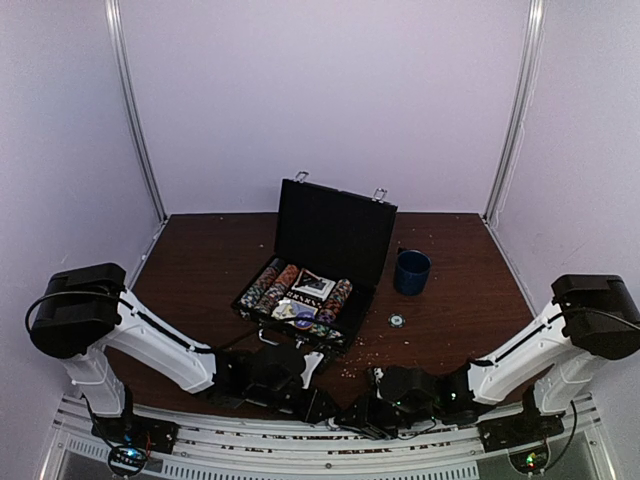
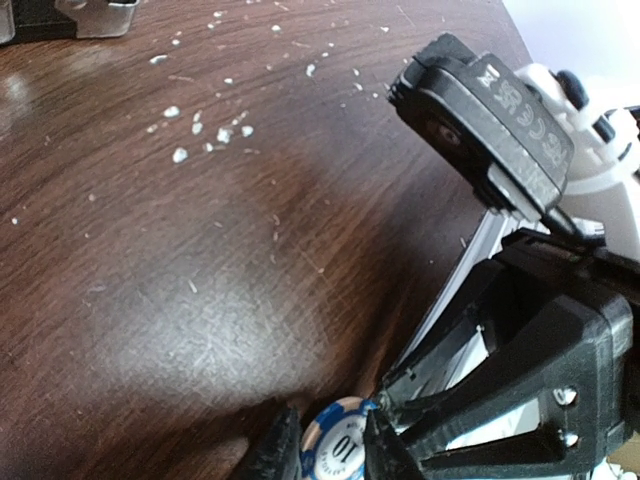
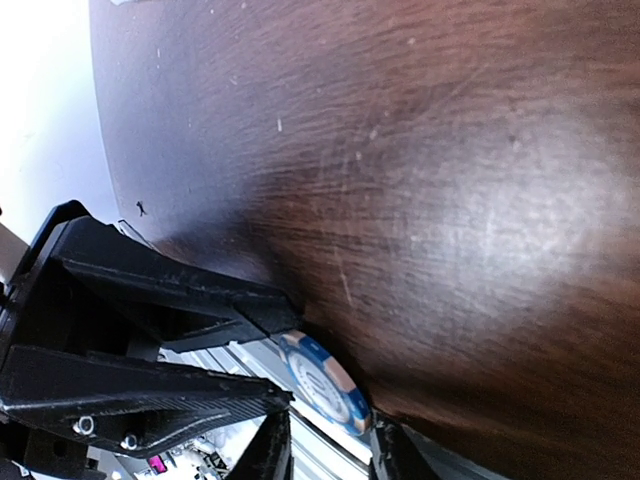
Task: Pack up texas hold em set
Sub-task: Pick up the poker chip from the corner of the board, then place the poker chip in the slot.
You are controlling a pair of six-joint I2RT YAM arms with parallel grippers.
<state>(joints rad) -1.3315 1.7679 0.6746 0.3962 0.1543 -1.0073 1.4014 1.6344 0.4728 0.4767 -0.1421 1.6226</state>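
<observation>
1. The left end effector [image 2: 328, 456] sits low at the near edge of the table [image 1: 200, 270], bottom centre of the top view. Its jaws are narrow, with a blue-and-white poker chip [image 2: 338, 440] marked 10 wedged between them.
2. The right end effector [image 3: 330, 456] meets it tip to tip. The poker chip lies between its fingers too, but I cannot tell whether they press on it.
3. The black briefcase [image 1: 335, 232] stands open at mid-frame with its lid upright. Inside are rows of chips [image 1: 268, 285] and a card deck [image 1: 314, 284].
4. A loose chip [image 1: 398, 321] lies on the table to the right of the briefcase, below a blue cup [image 1: 411, 271].
</observation>
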